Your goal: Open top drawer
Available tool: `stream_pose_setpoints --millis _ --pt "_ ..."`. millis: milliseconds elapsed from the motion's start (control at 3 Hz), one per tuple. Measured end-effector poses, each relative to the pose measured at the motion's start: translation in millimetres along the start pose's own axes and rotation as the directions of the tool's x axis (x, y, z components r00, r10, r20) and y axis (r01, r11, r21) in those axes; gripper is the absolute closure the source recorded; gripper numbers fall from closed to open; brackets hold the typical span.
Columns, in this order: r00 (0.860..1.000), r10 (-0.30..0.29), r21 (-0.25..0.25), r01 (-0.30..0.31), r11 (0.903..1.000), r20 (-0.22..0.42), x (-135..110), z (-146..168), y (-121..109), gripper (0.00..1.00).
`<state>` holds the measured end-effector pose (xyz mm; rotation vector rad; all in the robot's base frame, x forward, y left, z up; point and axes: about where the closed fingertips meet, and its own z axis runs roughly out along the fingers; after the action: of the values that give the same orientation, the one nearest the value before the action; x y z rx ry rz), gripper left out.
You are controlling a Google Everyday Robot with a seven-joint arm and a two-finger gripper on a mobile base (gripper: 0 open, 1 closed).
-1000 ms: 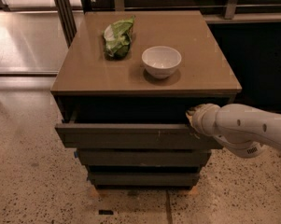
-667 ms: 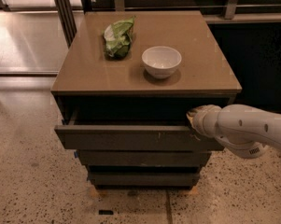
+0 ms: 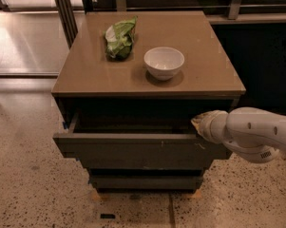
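The top drawer [image 3: 138,148] is the widest dark grey-brown front on the small cabinet, with pale scratches right of centre. It stands pulled out partway, and a dark gap shows its shallow interior under the cabinet top. My gripper [image 3: 198,123] is at the drawer's right end, reaching into the gap just above the front's top edge. The white arm [image 3: 256,132] comes in from the right and hides most of the gripper.
On the brown cabinet top [image 3: 85,75] lie a green leafy vegetable [image 3: 119,37] and a white bowl [image 3: 164,62]. Two narrower drawer fronts [image 3: 145,182] sit below the top one. Speckled floor lies in front and to the left. A dark wall panel stands at the right.
The top drawer has come out a little further toward the camera, and the gripper has moved with its right end.
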<state>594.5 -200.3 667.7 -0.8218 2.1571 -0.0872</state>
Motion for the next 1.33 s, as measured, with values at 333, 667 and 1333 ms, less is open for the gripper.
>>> stream_pose_setpoints --millis 333,667,1333 --pt "1.0 0.004 -0.021 -0.005 0.9998 -0.011 4 -4 3 1.0" --pt "1.0 0.007 -0.084 -0.009 0.9965 -0.026 15 -12 12 1.0" --pt "0.999 0.003 -0.22 -0.014 0.9755 -0.05 34 -76 -9 1.0"
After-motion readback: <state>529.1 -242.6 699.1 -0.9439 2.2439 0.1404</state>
